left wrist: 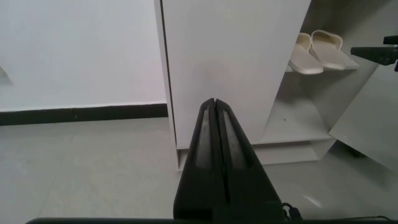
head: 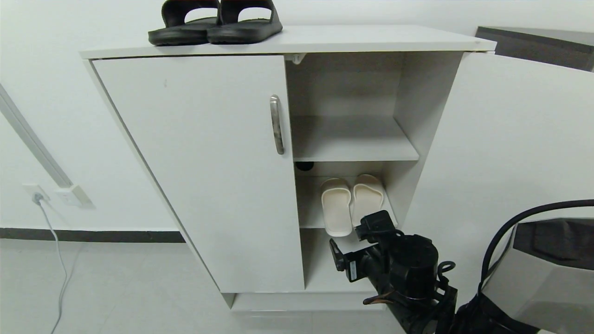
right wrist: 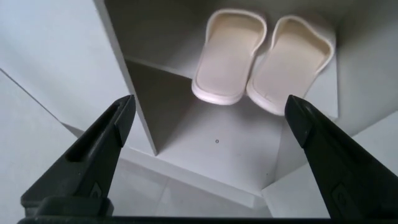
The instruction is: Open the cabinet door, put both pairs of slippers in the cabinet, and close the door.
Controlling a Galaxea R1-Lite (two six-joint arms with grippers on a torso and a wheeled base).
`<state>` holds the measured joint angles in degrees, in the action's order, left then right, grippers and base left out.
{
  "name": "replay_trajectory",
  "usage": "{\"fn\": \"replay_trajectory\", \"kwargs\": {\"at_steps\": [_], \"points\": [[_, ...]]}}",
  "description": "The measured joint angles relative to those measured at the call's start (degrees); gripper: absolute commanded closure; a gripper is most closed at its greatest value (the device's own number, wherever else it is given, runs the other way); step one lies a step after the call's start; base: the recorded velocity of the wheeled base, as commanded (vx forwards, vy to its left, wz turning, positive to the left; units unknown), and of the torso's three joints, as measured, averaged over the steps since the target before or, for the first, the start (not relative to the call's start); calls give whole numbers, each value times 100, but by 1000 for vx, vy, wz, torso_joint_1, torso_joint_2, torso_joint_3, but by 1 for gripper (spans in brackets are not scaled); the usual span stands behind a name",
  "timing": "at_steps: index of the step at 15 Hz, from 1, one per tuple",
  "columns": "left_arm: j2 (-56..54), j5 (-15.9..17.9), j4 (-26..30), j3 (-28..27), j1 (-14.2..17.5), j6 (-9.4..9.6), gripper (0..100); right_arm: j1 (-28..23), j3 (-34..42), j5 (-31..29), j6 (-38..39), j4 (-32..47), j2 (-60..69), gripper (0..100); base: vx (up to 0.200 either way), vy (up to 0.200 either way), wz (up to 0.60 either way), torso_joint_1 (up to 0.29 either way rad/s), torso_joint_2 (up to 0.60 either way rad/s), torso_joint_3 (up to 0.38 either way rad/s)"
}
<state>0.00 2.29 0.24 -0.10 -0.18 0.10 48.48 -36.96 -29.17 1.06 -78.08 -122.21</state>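
White cabinet, one pair inside, one pair on top.
I saw the cabinet with its right door swung wide and its left door shut. The cream slippers lay side by side in the middle compartment, and the black slippers sat together on the top, above the left door.

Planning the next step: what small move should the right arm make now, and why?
Probably draw the open right gripper back from the cabinet: the white slippers already lie on the shelf, and the black slippers wait on top.
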Motion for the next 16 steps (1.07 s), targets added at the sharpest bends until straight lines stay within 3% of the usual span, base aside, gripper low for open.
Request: {"fn": "replay_trajectory", "kwargs": {"at_steps": [4,7,12,16], "points": [[0,0,-4,0,7,0,100,-2,20,6,0,-4,13,0,0,0,0,0,1,183],[0,0,-4,0,7,6,100,-9,163,440,-27,29,210,0,0,0,0,0,0,0],[0,0,-6,0,7,1,100,20,386,532,-55,43,457,0,0,0,0,0,0,0],[0,2,-13,0,7,0,100,50,466,613,-52,16,495,0,0,200,0,0,-2,5]]}}
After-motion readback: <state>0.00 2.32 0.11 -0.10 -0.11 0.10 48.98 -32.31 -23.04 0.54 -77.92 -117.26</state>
